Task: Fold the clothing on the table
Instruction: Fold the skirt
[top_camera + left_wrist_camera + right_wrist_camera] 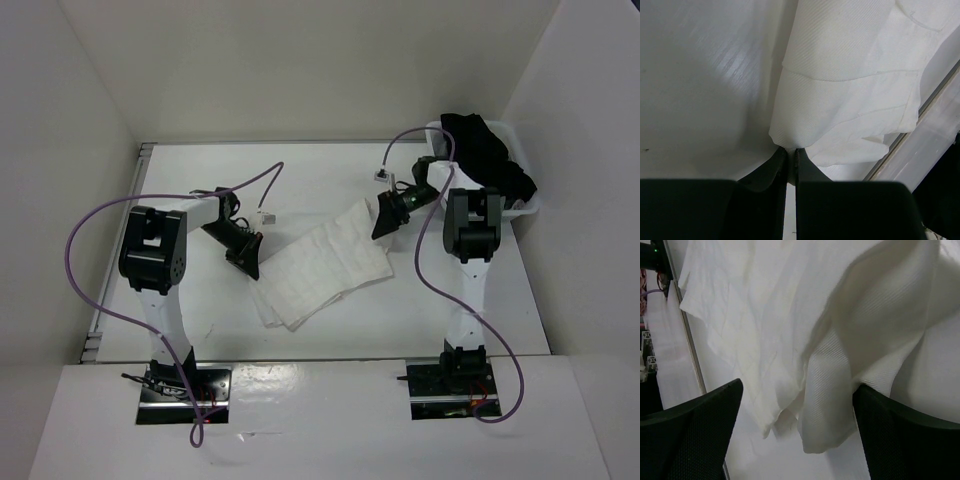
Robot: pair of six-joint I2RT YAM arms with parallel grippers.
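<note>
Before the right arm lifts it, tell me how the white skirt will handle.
Probably floppy: the skirt droops in soft folds inside the open right gripper. Likely light: the thin cloth bunches at the shut left gripper. Its loose layers might slide apart.

My overhead feed is bright and evenly lit from above, with only soft, pale shadows on the white tabletop (330, 170). On the left wrist feed a broad sheen washes the tabletop, and the left tool (791, 152) sits dark and blurred up close. The right wrist feed shows the skirt (840, 340) sharply down to its weave, with grey shadow in the folds.
</note>
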